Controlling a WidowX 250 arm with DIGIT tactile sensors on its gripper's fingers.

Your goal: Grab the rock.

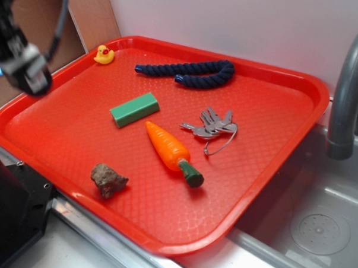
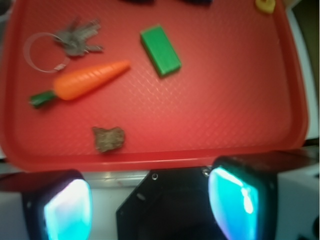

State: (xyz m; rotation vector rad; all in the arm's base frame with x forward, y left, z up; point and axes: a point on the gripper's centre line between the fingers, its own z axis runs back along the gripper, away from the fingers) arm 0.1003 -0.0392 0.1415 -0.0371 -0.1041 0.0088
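Wrist view gives you the clearest read: your gripper (image 2: 152,205) hangs with its two fingers spread wide, nothing between them, over the near rim of the red tray (image 2: 295,100). The rock (image 2: 108,138) lies just ahead of the left finger (image 2: 62,207) — inside the rim, untouched. Farther ahead you see the orange carrot (image 2: 85,82) lying on its side, the keys (image 2: 77,40) beyond it, and the green block (image 2: 160,50) ahead, nearer the middle.

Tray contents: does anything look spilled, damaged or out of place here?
Nothing stands out. The rock, carrot, green block, keys, rope and duck lie apart on the red tray, all intact.
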